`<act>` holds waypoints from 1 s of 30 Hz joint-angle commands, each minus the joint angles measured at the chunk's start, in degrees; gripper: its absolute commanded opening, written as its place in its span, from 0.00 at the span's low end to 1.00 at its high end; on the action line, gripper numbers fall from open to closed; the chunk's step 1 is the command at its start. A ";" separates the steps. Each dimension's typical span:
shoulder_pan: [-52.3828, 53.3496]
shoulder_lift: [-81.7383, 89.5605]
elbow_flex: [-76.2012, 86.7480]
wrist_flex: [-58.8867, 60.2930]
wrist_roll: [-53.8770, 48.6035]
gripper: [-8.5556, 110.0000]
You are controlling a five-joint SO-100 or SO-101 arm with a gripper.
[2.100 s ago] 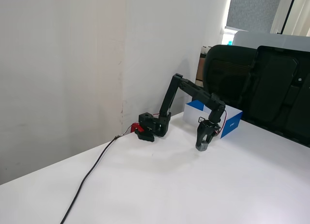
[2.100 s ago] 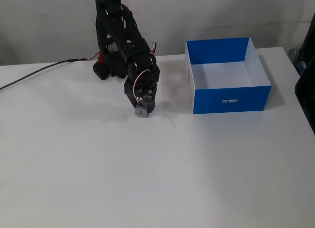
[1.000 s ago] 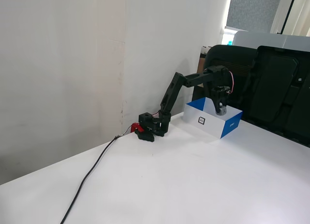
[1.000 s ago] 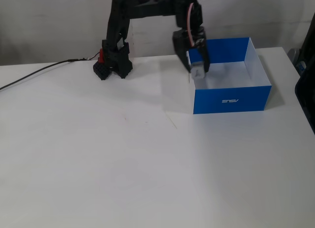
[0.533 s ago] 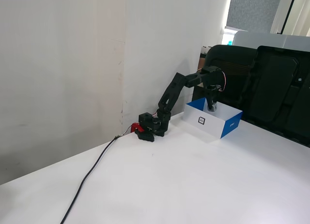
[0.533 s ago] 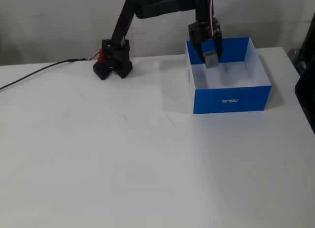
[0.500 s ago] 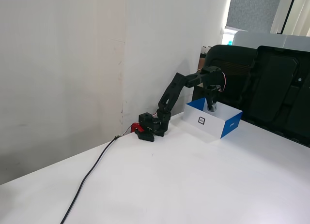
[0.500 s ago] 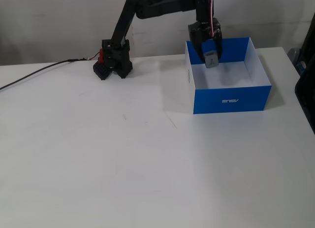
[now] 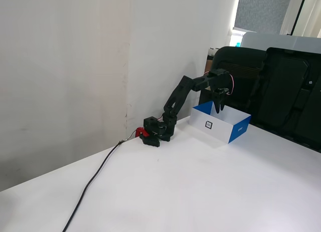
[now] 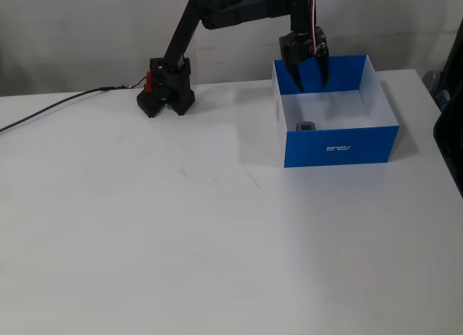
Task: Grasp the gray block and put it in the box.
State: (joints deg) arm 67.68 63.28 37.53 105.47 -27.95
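Note:
The gray block (image 10: 306, 126) lies on the white floor of the box (image 10: 340, 144), near its front blue wall, in a fixed view. The box (image 9: 218, 127) is blue outside with a white side bearing a small black mark. My gripper (image 10: 312, 80) hangs above the box's back part, open, with nothing between its fingers. From the side in the other fixed view the gripper (image 9: 217, 107) points down over the box, and the block is hidden by the box wall.
The arm's base (image 10: 163, 95) stands left of the box, with a black cable (image 10: 51, 108) running off to the left. A black office chair (image 9: 281, 91) stands just behind the table's edge.
The gripper carried the block from the table over to the box, then opened. The block dropped from the fingers onto the box floor.

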 commanded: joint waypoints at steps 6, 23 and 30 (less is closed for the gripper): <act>-7.82 4.39 -4.83 2.55 2.11 0.07; -49.22 12.57 -2.02 1.05 6.59 0.07; -63.11 12.66 0.09 -1.41 9.32 0.07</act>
State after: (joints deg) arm 9.93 69.52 37.62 105.38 -19.86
